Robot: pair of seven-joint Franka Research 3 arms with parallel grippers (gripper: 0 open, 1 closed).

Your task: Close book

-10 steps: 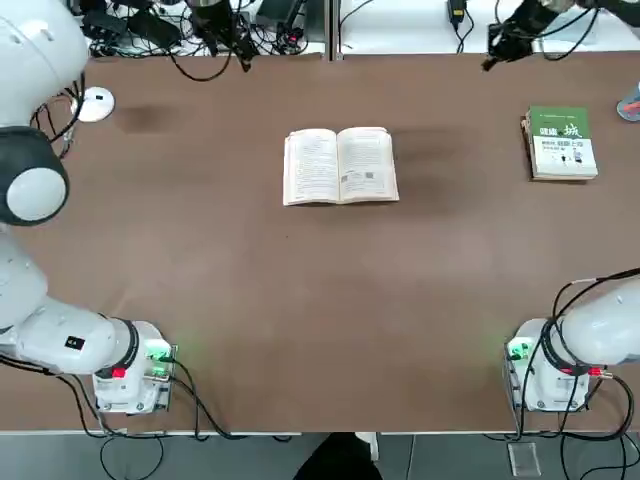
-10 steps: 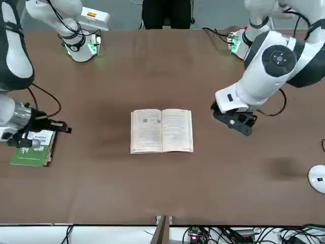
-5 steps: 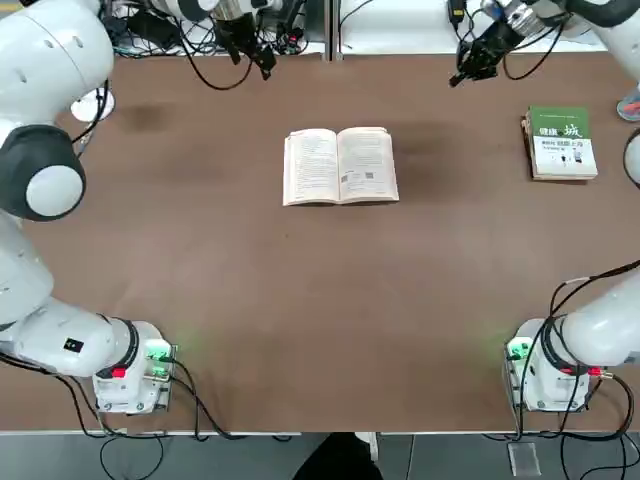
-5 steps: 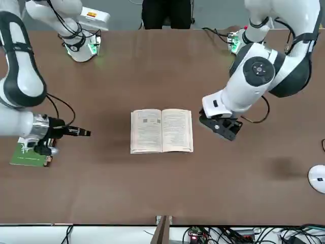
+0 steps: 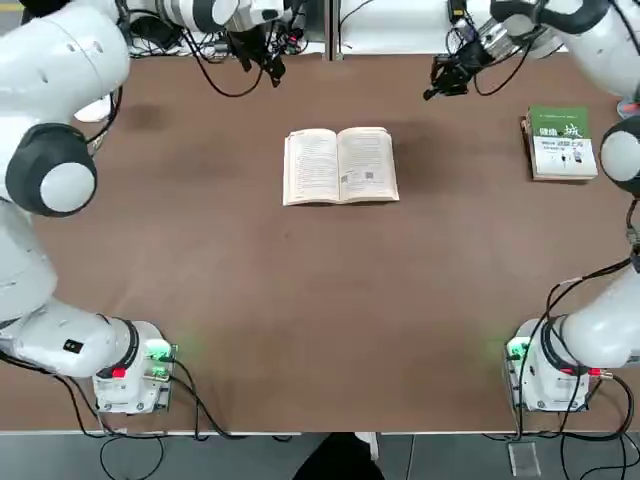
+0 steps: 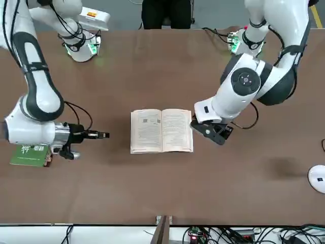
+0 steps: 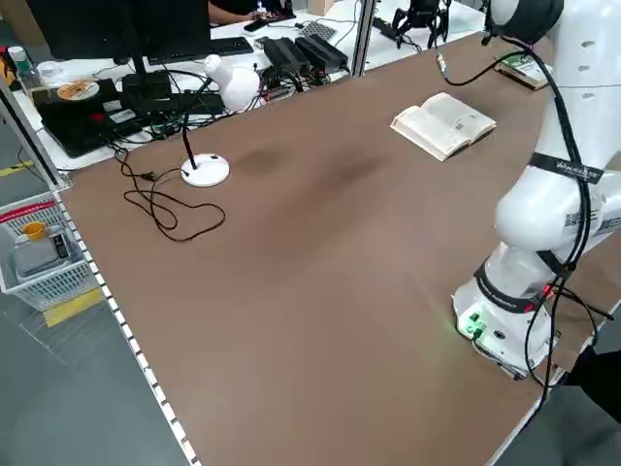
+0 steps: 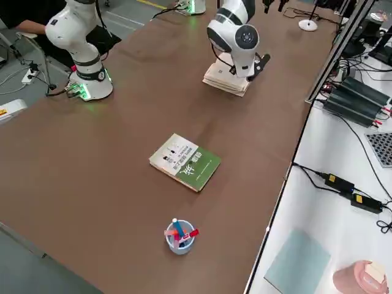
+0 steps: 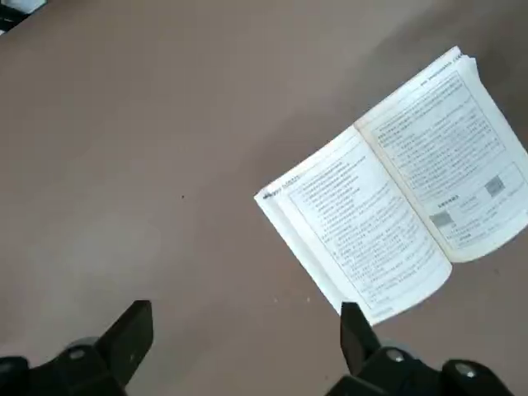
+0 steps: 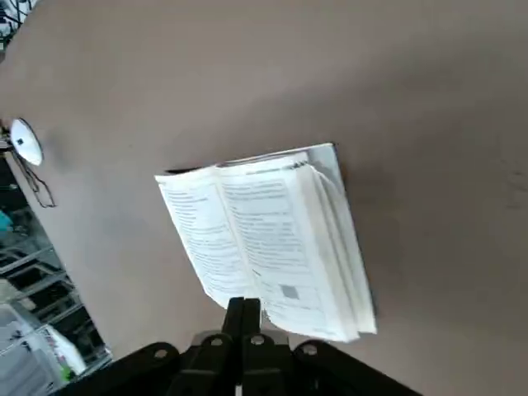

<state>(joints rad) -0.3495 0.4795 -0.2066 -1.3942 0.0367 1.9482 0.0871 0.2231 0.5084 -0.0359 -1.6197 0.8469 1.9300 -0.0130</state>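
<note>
The book (image 5: 340,165) lies open, pages up, in the middle of the brown table, also seen in the front view (image 6: 161,130). My left gripper (image 6: 217,136) hovers above the table just off the book's edge on my left side. The left wrist view shows it open (image 9: 243,330), with the book (image 9: 396,223) ahead of its fingers. My right gripper (image 6: 103,134) hangs off the book's other side, some way from it. It is shut with nothing in it (image 10: 243,309) and looks down at the book (image 10: 264,239).
A closed green-and-white book (image 5: 562,142) lies at my far right. A cup of pens (image 8: 179,236) stands beyond it near the table's right edge. A white lamp base (image 6: 319,179) sits at the far left corner, and cables (image 5: 200,40) run along the far edge.
Both arms have swung inward toward the open book, the left gripper coming up beside its edge. The book has not moved.
</note>
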